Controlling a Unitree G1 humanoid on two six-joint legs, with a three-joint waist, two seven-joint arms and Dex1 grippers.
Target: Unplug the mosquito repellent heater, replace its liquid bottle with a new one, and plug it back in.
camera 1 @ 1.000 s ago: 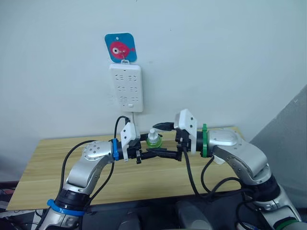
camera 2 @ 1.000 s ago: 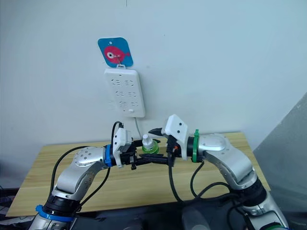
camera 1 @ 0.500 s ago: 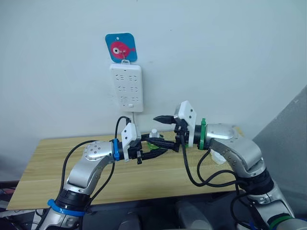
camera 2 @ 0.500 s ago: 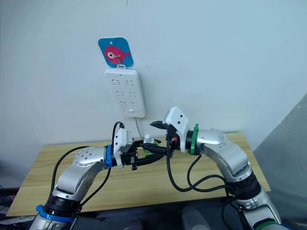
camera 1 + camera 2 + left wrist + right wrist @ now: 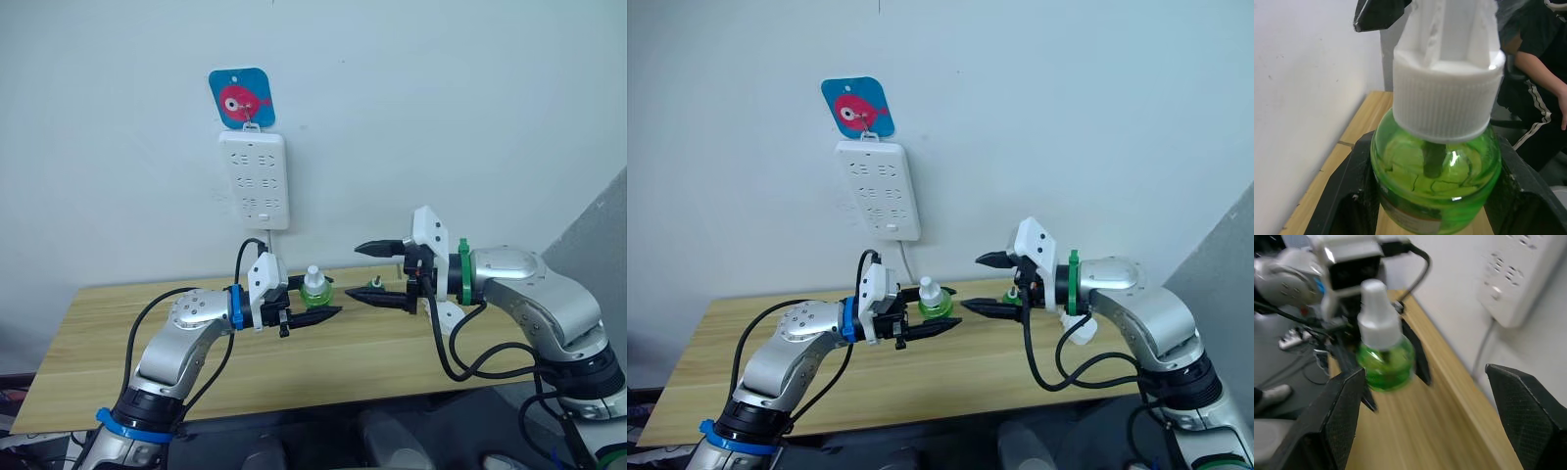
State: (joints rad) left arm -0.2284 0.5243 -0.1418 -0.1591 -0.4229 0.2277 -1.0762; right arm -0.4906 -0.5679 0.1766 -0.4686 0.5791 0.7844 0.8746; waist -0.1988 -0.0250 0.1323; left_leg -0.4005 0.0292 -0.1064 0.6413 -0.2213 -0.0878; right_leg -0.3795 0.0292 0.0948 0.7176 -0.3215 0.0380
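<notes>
Holding a green liquid bottle (image 5: 314,289) with a white cap, left hand (image 5: 312,309) clamped on its round sides above the wooden counter (image 5: 98,333). Moving at 3 o'clock from the bottle, well apart from it, right hand (image 5: 369,271) with its two black fingers wide apart and holding nothing. Hanging on the wall at 12 o'clock, a white power strip (image 5: 254,180) under a blue fish hook (image 5: 242,97).

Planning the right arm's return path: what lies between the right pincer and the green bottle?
A small green object: in the left eye view, it shows on the table between the palm of the open right pincer and the green bottle.
</notes>
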